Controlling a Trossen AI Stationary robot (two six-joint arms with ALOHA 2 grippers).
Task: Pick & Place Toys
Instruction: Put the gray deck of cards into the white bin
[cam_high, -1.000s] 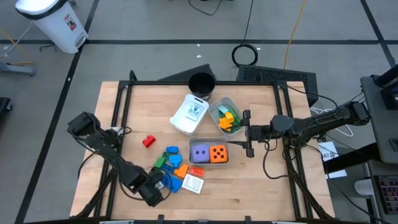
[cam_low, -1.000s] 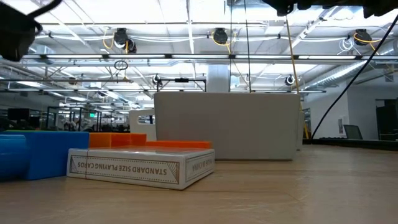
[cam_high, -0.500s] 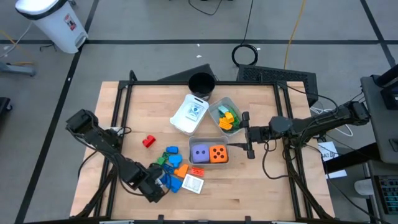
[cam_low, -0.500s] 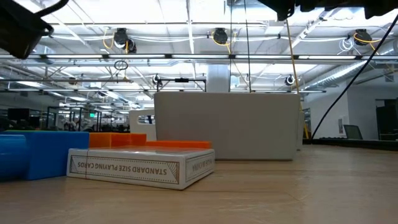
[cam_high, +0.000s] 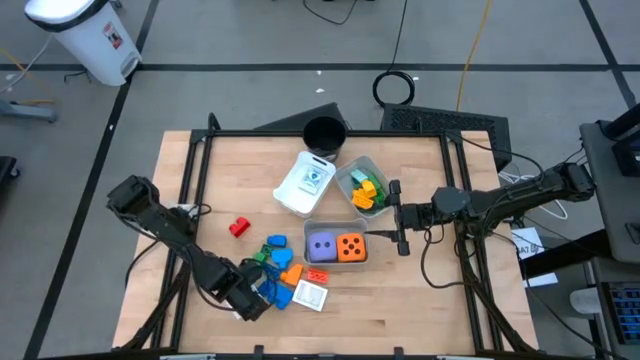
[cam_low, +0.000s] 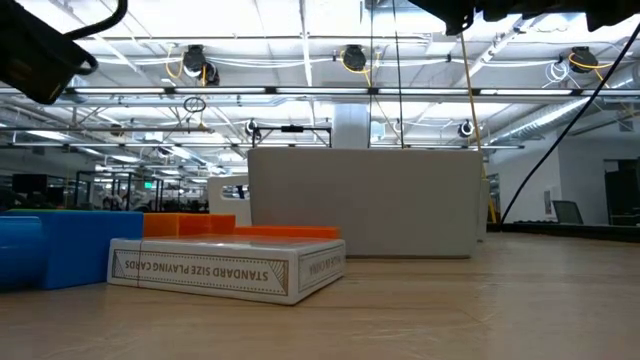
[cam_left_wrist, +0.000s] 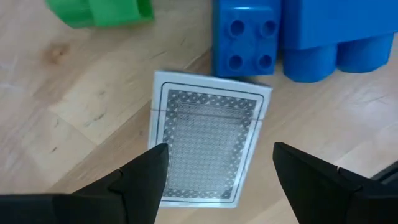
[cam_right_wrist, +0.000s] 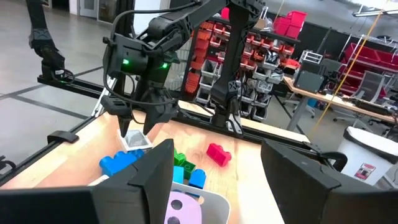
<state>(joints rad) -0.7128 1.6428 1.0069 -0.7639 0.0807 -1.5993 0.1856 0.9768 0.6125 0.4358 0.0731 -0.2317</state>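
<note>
A loose pile of toys lies at the near middle: blue (cam_high: 276, 243), green (cam_high: 258, 260) and orange (cam_high: 291, 272) blocks, with a red block (cam_high: 238, 228) apart to the left. A white playing-card box (cam_high: 310, 296) lies flat beside them. My left gripper (cam_high: 268, 298) is open, fingers pointing down just above the card box (cam_left_wrist: 208, 146), one on either side, touching nothing. An orange die (cam_high: 350, 247) and a purple die (cam_high: 321, 246) sit in a tray (cam_high: 337, 262). My right gripper (cam_high: 398, 215) is open and empty, right of that tray.
A grey tray (cam_high: 345, 178) holds several small blocks (cam_high: 366, 190). A white tray (cam_high: 305, 183) lies left of it and a black cup (cam_high: 323, 133) stands behind. A black metal frame edges the table (cam_high: 420, 300). In the low view the card box (cam_low: 225, 268) lies before blue (cam_low: 50, 250) and orange (cam_low: 230, 228) blocks.
My left gripper has crept a little toward the table's far edge, closing in on the card box. Nothing on the table has moved.
</note>
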